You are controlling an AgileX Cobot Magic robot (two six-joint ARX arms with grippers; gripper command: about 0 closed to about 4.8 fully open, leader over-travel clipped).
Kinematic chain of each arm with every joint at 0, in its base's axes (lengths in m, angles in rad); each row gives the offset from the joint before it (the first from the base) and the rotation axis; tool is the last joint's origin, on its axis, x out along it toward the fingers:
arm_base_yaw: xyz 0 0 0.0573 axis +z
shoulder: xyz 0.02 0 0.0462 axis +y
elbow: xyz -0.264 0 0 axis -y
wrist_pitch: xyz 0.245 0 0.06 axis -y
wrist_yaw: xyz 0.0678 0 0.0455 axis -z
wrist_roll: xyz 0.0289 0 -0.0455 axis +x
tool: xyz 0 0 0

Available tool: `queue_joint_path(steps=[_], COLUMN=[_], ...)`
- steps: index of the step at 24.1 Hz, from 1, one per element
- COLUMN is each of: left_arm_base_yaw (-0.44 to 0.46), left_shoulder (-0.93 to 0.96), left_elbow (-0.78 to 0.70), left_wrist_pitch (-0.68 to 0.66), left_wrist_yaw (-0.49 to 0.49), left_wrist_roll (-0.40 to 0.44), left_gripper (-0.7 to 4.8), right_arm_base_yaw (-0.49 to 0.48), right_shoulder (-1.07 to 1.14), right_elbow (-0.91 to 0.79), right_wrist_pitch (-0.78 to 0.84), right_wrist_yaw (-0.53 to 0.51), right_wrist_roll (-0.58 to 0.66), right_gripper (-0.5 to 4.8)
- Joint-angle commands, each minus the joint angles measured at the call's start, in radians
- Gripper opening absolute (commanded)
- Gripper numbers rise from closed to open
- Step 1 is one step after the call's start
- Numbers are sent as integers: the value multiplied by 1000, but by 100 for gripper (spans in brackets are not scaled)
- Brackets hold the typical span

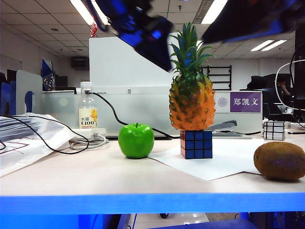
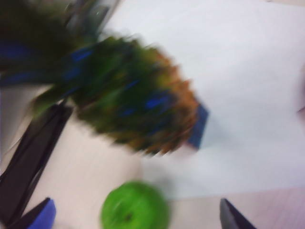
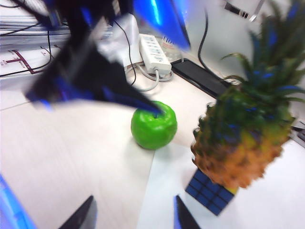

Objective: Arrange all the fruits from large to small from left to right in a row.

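Note:
The pineapple [image 1: 191, 102] stands upright on a blue Rubik's cube [image 1: 196, 144] at the table's middle. A green apple [image 1: 136, 140] sits just left of the cube, and a brown kiwi [image 1: 279, 161] lies at the front right. My left gripper [image 2: 136, 219] hangs open above the apple [image 2: 135, 207], its fingertips [image 2: 40, 217] wide on either side and clear of it; its arm [image 1: 143, 33] is a blur high over the apple. My right gripper [image 3: 133, 214] is open and empty above the table, near the cube [image 3: 209, 193], facing the apple [image 3: 153, 125] and pineapple [image 3: 248, 138].
A drink bottle [image 1: 87, 112] and a white power strip [image 1: 88, 136] with cables stand at the back left. Papers [image 1: 24, 138] cover the far left. A white sheet [image 1: 214, 162] lies under the cube. A stapler [image 1: 226, 128] and small white cube [image 1: 274, 130] are back right.

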Motion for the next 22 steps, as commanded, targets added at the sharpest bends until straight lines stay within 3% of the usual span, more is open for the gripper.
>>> queue_joint_path(steps=[1,3,6,8,11,17,18,22], left_arm_base_yaw=[72,122,217,277,356,430,430,430], left_shoulder=[-82,-129,-209,-264,-336,-457,-472,-543], left_elbow=[5,5,5,5,5,4,4,3], left_wrist_pitch=[-59,-84,-104,-111,-139,-244,-264,-377], left_wrist_yaw=[53,124,262,336,405,452,452,455], left_wrist_roll=[-45,-70,-121,-153,-171,-182,-180,-130], left_gripper=[479,479,479,479,479,479,456,218], right_arm_base_yaw=[-2,-3,-3,-3,-3,-3,-3,-3], right_shoulder=[96,148,217,275,382,617,650,781], right_elbow=[9,10,28,63,131,266,283,347], right_wrist_pitch=[168,239,317,336,341,352,352,356], right_wrist_yaw=[-5,-6,-69,-113,-145,-140,-142,-142], right_wrist_roll=[20,36,42,50,50,50,50,49], right_gripper=[222,232,322,354,479,479,479,479])
